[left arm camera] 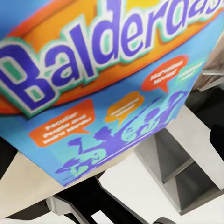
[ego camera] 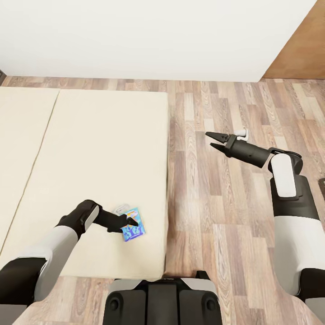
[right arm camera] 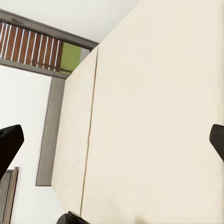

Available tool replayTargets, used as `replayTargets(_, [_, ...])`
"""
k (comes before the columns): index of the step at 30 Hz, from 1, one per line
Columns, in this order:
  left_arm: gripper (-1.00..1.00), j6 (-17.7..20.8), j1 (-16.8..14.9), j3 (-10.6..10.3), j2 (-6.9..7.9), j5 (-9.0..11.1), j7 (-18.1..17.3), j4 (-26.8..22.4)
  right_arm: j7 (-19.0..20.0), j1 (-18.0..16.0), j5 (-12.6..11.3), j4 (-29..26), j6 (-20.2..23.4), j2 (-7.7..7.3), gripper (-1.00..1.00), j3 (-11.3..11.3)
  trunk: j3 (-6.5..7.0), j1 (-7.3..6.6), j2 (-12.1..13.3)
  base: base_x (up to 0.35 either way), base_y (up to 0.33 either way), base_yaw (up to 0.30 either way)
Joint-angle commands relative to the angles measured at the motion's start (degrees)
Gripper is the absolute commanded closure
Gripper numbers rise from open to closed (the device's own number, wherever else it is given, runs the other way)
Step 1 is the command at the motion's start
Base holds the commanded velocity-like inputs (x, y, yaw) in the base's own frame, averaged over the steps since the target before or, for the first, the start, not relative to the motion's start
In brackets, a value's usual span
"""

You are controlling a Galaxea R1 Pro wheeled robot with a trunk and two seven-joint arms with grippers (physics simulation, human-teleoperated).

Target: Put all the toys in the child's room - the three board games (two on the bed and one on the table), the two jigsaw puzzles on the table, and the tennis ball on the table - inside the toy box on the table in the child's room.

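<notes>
I had the left gripper (ego camera: 127, 222) closed on the small blue game (ego camera: 133, 230), holding it just over the bed (ego camera: 104, 171) near the bed's foot-side corner closest to me. In the left wrist view the game (left arm camera: 107, 84) showed big lettering. My right gripper (ego camera: 213, 140) hung over the floor (ego camera: 216, 198) beside the bed, jaws spread wide.

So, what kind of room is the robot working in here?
Probably a bedroom: a low bed with a plain beige two-part mattress, wood-plank floor, white wall. A small blue board game is held just over the bed in the left gripper.
</notes>
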Motion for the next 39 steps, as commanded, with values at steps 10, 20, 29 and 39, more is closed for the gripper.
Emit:
replayTargets(10, [-1.0,0.4,0.0,-0.2,0.01,0.4,0.0,-0.1,0.6,-0.1,0.5,0.1,0.2,0.01,-1.0,-0.1,-0.03,0.01,0.0,0.0,-0.168,0.0])
replayTargets(20, [-1.0,0.3,0.0,-0.2,0.04,0.3,0.0,-0.1,0.6,-0.1,0.5,0.1,0.2,0.01,-1.0,-0.1,-0.03,0.01,0.0,0.0,-0.179,0.0])
replayTargets(29, [-1.0,0.4,0.0,-0.5,0.23,0.4,-0.1,-0.2,0.6,0.0,0.5,0.1,0.2,0.01,-1.0,-0.1,-0.03,0.01,0.0,0.0,-0.062,0.0])
replayTargets(39, [-1.0,0.4,0.0,-0.5,0.72,0.3,-0.2,-0.3,0.6,0.0,0.5,0.1,0.2,0.05,-1.0,0.0,-0.03,0.01,0.0,0.0,0.139,0.0])
